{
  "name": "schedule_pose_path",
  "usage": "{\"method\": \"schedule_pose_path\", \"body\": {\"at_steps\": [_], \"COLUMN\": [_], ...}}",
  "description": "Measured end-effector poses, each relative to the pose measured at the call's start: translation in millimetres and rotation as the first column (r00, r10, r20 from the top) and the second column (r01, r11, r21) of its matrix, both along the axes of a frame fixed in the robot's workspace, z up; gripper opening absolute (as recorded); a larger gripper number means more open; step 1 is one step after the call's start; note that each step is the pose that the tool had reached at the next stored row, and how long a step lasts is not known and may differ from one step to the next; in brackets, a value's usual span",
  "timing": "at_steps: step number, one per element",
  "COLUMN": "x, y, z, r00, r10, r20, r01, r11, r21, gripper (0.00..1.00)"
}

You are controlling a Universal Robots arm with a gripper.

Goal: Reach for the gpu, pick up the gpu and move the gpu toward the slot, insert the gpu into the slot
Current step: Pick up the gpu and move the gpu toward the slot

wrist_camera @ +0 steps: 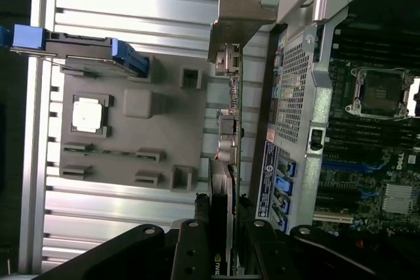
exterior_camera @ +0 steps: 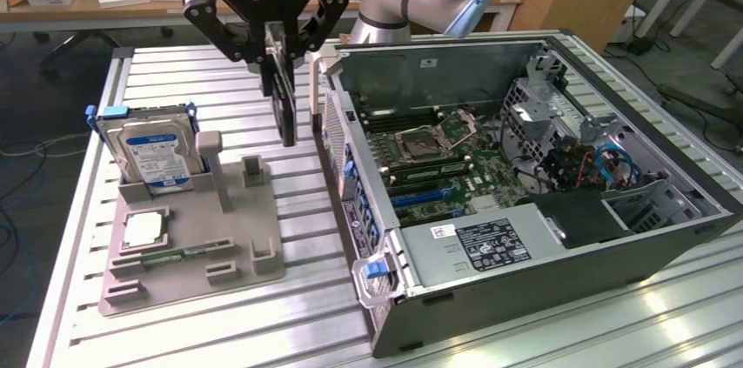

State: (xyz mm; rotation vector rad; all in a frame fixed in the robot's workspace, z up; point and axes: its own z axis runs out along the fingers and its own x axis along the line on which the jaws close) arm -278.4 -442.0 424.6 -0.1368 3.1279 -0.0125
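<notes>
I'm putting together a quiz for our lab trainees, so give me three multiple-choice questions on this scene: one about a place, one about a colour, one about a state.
1. Where is the gpu?
A. Held upright in the air, between the grey fixture and the computer case.
B. Lying flat on the fixture.
C. Seated inside the case.

2. What colour are the hard drive's side rails?
A. Red.
B. Yellow.
C. Blue.

3. How is the tool?
A. Open and empty.
B. Shut on the gpu.
C. Shut on the hard drive.

Answers:
A, the card hangs edge-on between the two.
C, blue rails flank the standing drive.
B, it clamps the card from both sides.
</notes>
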Motion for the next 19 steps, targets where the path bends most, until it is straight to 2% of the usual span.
{"method": "schedule_pose_path", "body": {"at_steps": [19], "x": [9.1], "y": [0.0], "z": [0.0], "r00": [0.9998], "r10": [0.018], "r20": [-0.0001], "r01": [-0.018], "r11": [0.9998], "r21": [0.0], "gripper": [0.26]}}
